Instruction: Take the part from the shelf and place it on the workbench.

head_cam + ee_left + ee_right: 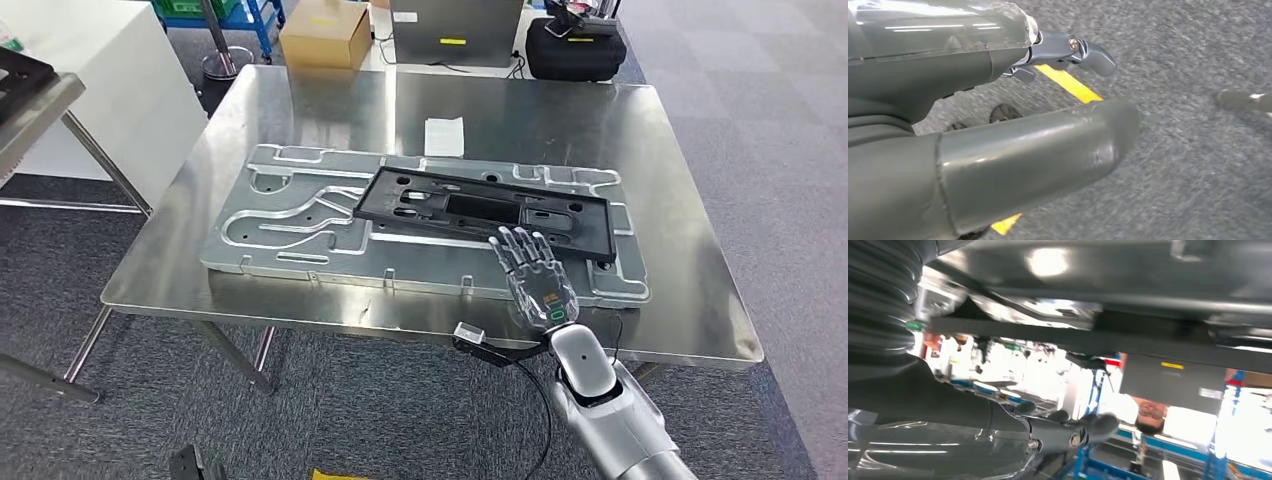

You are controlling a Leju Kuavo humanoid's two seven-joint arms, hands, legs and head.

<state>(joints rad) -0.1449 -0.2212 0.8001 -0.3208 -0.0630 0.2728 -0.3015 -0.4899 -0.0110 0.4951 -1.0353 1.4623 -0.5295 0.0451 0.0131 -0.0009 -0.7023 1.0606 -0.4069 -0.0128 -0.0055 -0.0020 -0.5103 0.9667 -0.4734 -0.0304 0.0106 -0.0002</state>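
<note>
The black part [485, 211] lies flat on the grey machined fixture plate [300, 220] at frame centre, on the steel workbench [560, 110]. The right hand [535, 275] hovers at the part's lower-right edge, fingers spread and holding nothing; contact cannot be judged. The left hand [998, 150] hangs over carpet, fingers extended and empty. Placement looks done; the next move calls for withdrawing the right arm without dragging the part.

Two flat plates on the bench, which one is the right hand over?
The black plastic part, lying on top of the larger silver machined plate. The right hand, fingers spread, is at the black part's near edge.
</note>
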